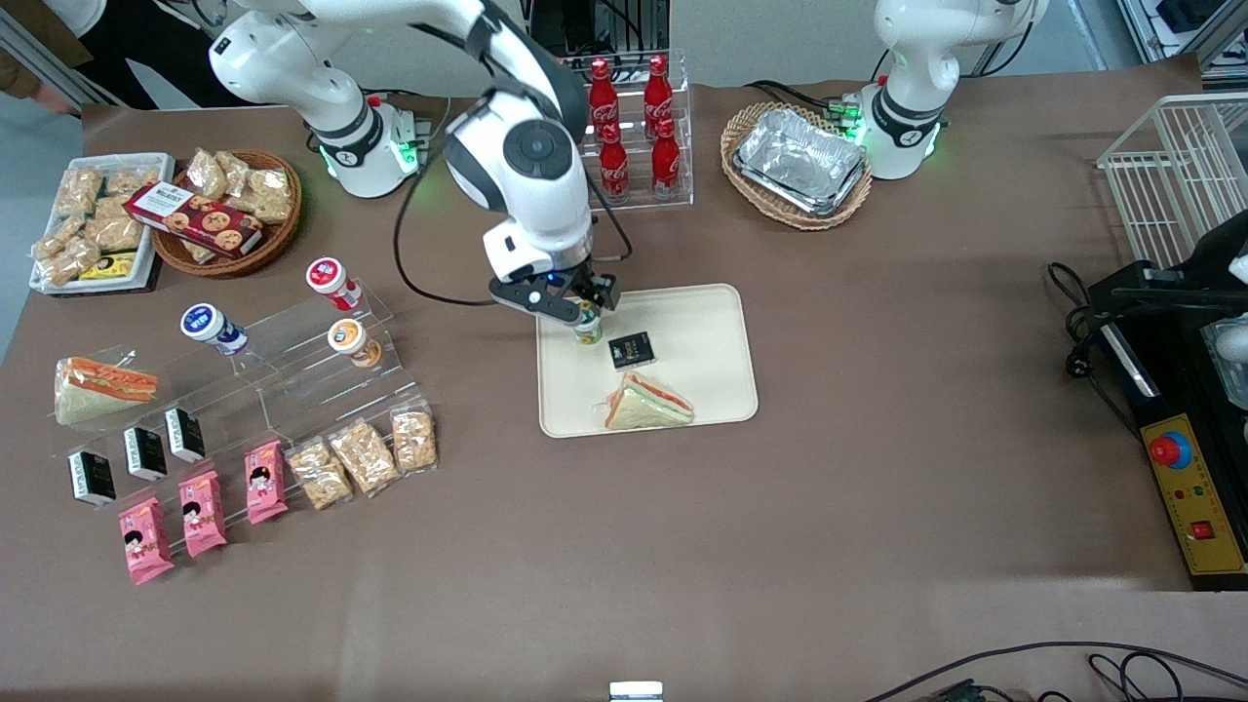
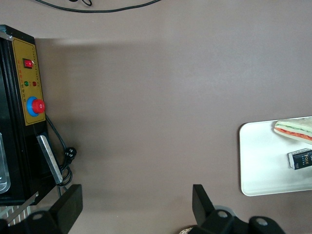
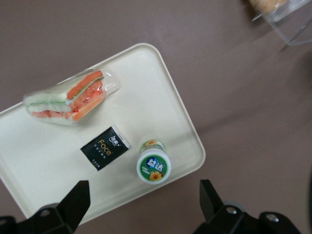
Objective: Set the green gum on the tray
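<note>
The green gum [image 1: 588, 327] stands upright on the cream tray [image 1: 702, 331], near the tray's corner toward the working arm's end and farther from the front camera. In the right wrist view the gum [image 3: 153, 165] shows its green-rimmed lid with a sunflower, resting on the tray [image 3: 146, 87] close to its rim. My right gripper [image 1: 575, 304] hovers high above the jar. Its fingers are open, wide apart and empty [image 3: 144, 195], and do not touch the jar.
On the tray lie a black packet [image 1: 631, 349] and a wrapped sandwich [image 1: 648, 402], nearer the front camera than the gum. An acrylic stand with red-lidded [image 1: 330, 277], orange-lidded [image 1: 351, 341] and blue-lidded [image 1: 210, 325] jars stands toward the working arm's end. Cola bottles [image 1: 634, 127] stand farther back.
</note>
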Tool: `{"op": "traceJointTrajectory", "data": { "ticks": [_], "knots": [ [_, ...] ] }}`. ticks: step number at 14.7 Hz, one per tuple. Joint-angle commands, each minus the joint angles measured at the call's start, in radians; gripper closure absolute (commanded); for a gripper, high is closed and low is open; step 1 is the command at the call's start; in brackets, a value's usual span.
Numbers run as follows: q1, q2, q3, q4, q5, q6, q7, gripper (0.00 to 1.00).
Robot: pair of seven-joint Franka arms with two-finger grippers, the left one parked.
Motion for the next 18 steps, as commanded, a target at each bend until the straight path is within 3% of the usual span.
{"op": "traceJointTrajectory", "data": {
  "ticks": [1,4,9,15,18],
  "knots": [
    [-0.069,-0.043,0.001,0.159,0.026,-0.24,-0.17,0.0],
    [-0.184,-0.11,0.003,0.176,0.085,-0.334,-0.379,0.0],
    [-0.345,-0.17,0.001,0.178,0.078,-0.368,-0.719,0.0],
    [-0.618,-0.202,0.0,0.195,0.072,-0.414,-1.204,0.0],
    [-0.727,-0.202,0.0,0.205,0.074,-0.414,-1.259,0.0]
  ]
}}
